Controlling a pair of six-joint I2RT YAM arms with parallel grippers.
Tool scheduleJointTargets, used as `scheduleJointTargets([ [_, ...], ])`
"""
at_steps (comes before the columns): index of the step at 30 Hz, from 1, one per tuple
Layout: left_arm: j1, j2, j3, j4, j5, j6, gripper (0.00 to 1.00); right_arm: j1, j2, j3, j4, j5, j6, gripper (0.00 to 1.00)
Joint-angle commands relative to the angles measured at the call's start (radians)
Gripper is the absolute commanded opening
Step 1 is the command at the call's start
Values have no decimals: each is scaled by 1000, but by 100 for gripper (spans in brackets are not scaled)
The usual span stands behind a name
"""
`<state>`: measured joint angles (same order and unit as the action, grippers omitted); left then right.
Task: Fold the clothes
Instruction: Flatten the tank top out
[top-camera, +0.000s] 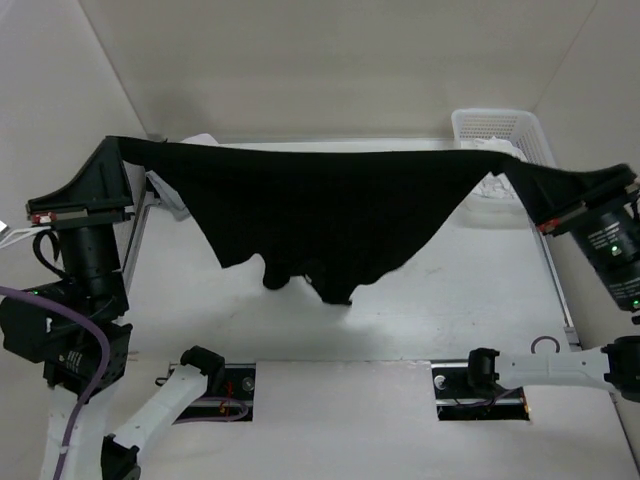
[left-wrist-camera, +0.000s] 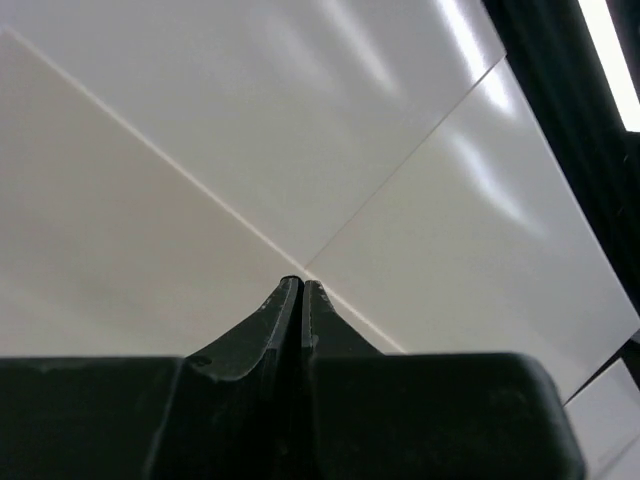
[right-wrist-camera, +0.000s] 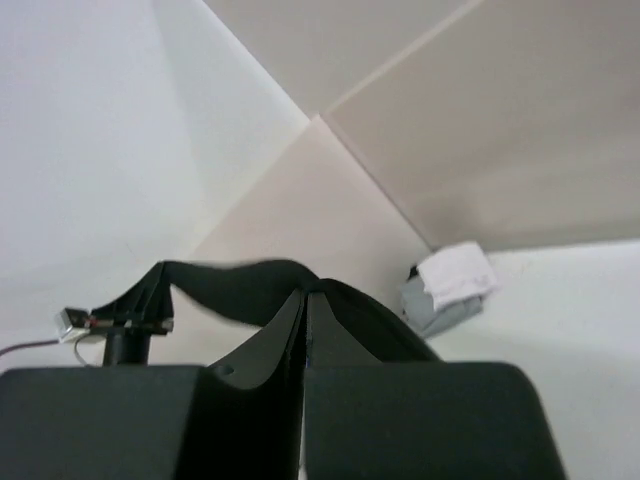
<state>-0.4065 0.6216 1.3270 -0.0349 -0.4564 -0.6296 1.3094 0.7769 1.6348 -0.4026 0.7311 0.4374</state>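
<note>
Above the tabletop (top-camera: 450, 310), the black T-shirt (top-camera: 320, 215) hangs spread in the air between the two arms. Its upper edge is pulled into a nearly straight line from one side to the other. The left tool (top-camera: 113, 148) is closed on the left end of that edge, and the right tool (top-camera: 515, 170) is closed on the right end. In each wrist view the fingers are pressed together, with no gap showing. The right wrist view shows the T-shirt (right-wrist-camera: 230, 290) running away from the right tool (right-wrist-camera: 305, 295) as a dark band. The left wrist view shows only the left tool (left-wrist-camera: 301, 285) against bare walls, with no cloth visible.

Below the taut edge the fabric sags into a wide triangle with loose, bunched folds at the bottom. I cannot tell whether the lowest point touches the tabletop.

The T-shirt looks light, limp and soft. It will probably droop wherever it is unsupported, and a thin pinch could let it slip. The outer corners of one edge seem the sensible places to hold it.

A white basket (top-camera: 495, 125) sits at the far right, and a white cloth (top-camera: 170, 195) lies behind the left side.
</note>
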Motion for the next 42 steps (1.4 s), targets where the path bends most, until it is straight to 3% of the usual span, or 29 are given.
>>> scheduleJointTargets([
  [1, -5, 92, 52, -11, -27, 73, 2, 37, 134, 153, 28, 94, -268, 0],
  [3, -15, 119, 51, -2, -33, 85, 2, 5, 194, 195, 70, 76, -313, 0],
  [5, 1, 179, 48, 7, -45, 93, 3, -144, 257, 201, 91, -26, -316, 0],
  [10, 105, 435, 20, 24, 22, 70, 3, -650, 399, 113, 71, -517, -35, 0],
  [13, 189, 593, 37, 50, 85, 16, 3, -839, 533, 103, 134, -728, 56, 0],
  [16, 245, 742, 145, 47, 142, -21, 2, -923, 692, 222, 128, -777, 73, 0],
  [19, 277, 848, 315, 4, 162, -27, 2, -980, 845, 450, 50, -811, 87, 0],
  [25, 321, 949, 625, -94, 191, -16, 2, -1022, 1058, 969, -123, -842, 115, 0],
  [28, 343, 940, 676, -105, 205, -15, 2, -1046, 1072, 1073, -133, -861, 148, 0],
  [31, 351, 906, 657, -100, 208, -13, 2, -1072, 1035, 1053, -137, -904, 170, 0],
  [34, 338, 863, 586, -76, 199, -10, 2, -1097, 963, 921, -142, -912, 158, 0],
  [38, 291, 784, 415, -20, 171, -9, 2, -1111, 758, 511, -50, -889, 121, 0],
  [42, 223, 611, 47, 96, 122, -21, 3, -1108, 491, 11, 100, -866, 122, 0],
])
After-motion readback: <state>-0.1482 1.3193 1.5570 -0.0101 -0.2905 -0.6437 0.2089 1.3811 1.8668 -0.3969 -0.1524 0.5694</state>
